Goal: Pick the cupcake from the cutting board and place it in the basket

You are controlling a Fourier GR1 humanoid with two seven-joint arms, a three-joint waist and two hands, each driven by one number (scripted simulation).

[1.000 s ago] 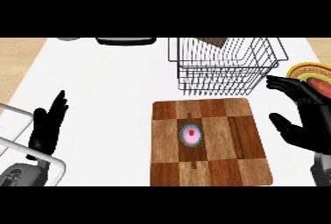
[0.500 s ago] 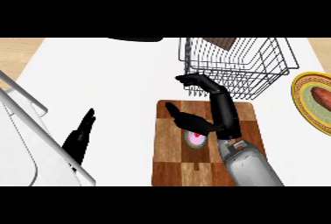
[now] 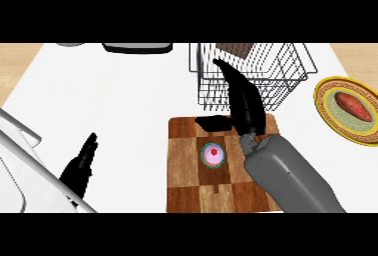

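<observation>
Cupcake [image 3: 212,155]: upright on the board [image 3: 184,185], middle of frame, top facing the camera. Pink icing, red dot at centre, green-edged wrapper. Outline reads slightly oval, long axis up-down in frame. Nothing touches it.

Right hand [image 3: 247,107]: just above and right of the cupcake, fingers straight and pointing to upper left across the basket's [image 3: 284,90] near wall, thumb out over the board's top edge. Open, holding nothing. Its grey forearm covers the board's right side.

Left hand [image 3: 80,167]: lower left, fingers straight, empty, resting.

Basket: wire, directly above the board. Plate [image 3: 322,107]: right edge of frame, reddish food on it.

Surface: white counter [image 3: 125,100]. Wood floor [image 3: 15,60] shows at the upper corners.
</observation>
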